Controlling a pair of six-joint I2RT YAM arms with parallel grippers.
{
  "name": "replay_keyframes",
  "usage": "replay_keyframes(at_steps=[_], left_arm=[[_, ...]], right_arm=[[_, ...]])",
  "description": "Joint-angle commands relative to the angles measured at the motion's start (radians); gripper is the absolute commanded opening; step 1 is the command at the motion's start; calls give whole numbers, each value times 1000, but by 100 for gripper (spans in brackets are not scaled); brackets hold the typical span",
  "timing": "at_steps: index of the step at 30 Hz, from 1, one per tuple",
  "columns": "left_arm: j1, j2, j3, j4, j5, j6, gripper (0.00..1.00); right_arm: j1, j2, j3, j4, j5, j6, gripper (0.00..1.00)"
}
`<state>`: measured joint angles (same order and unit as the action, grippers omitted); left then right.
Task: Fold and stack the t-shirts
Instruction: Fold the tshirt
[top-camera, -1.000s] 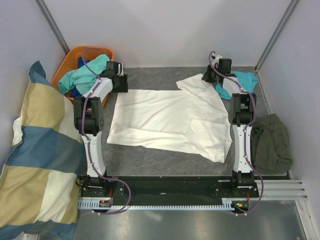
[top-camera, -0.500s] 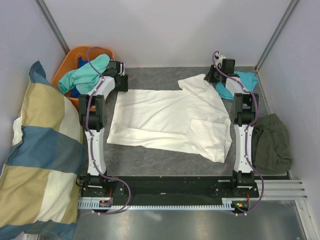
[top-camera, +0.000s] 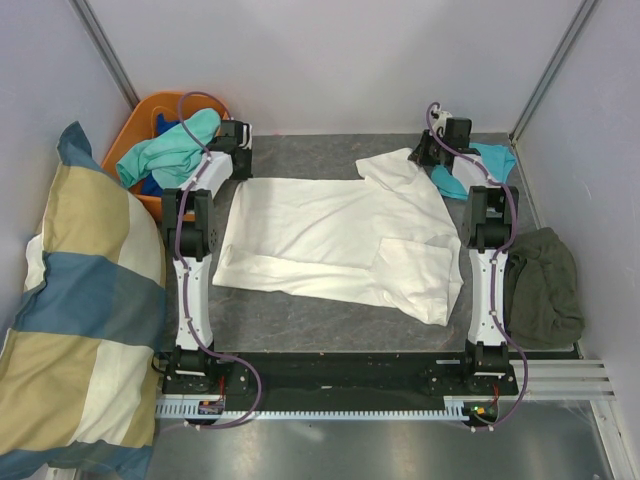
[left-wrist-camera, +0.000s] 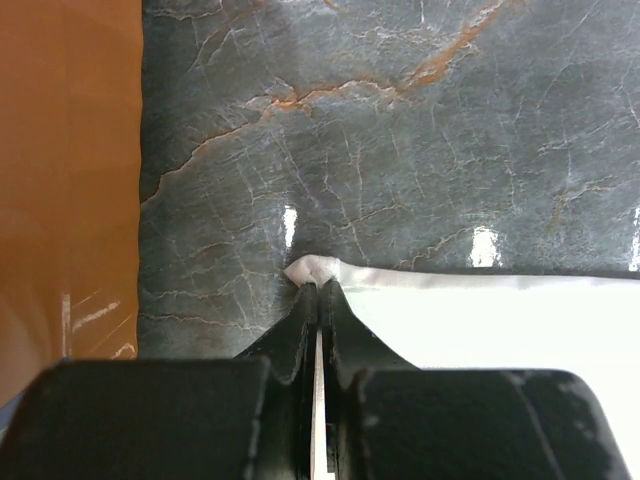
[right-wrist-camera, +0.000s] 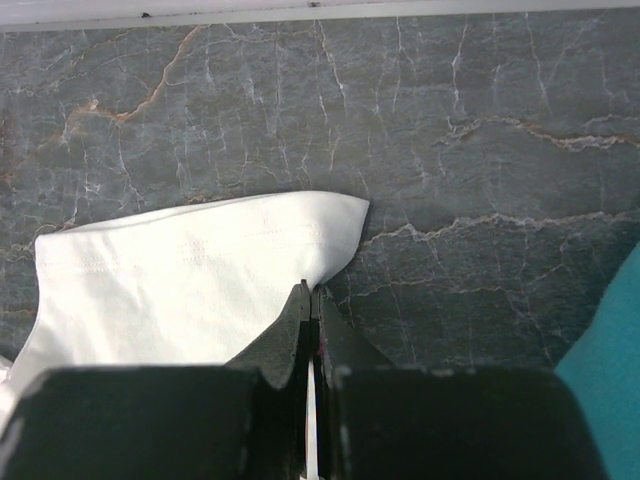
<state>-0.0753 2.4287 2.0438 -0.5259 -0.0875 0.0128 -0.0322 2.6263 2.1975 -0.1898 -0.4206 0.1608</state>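
Checked pillow (top-camera: 80, 320): well to the left of the left claw (left-wrist-camera: 318, 292), leaning on the side wall, closer to the arm bases than the claw is.
Table (top-camera: 330, 325): grey marbled top, under both claws.
Cream-white t-shirt (top-camera: 330, 240): spread flat between the two claws, its body running back from them toward the bases.
Dark olive garment (top-camera: 545, 285): bunched heap on the outer side of the right arm, well back from the right claw (right-wrist-camera: 312, 290).
Orange basket (left-wrist-camera: 65, 180): just left of the left claw.
Mint-green t-shirt (top-camera: 165, 150): draped over the basket rim, left of the left claw.
Turquoise t-shirt (right-wrist-camera: 610, 340): on the table just right of the right claw, not touching it.
Left claw: jaws pinched together on the shirt's far left corner, with a small nub of cloth poking out past the tips.
Right claw: jaws pinched together on the edge of the shirt's sleeve, with the sleeve spreading out to the claw's left.
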Motion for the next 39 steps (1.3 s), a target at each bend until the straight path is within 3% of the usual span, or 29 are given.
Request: replay_keyframes(at_steps=[1,16,29,39], left_arm=[[5,27,29,4,17,21,2],[5,-152,-120,32,69,-4,2],[5,-434,-405,98,127,-82,2],[5,-534,-508,112,115,-85,2]], right_arm=[[-12,-87,-39,18,-20,20,0],[-58,-511,-370,142,54,86,0],[-41,-906,-924,182,86,229,0],[-15,-1086,-1076,135,173,309,0]])
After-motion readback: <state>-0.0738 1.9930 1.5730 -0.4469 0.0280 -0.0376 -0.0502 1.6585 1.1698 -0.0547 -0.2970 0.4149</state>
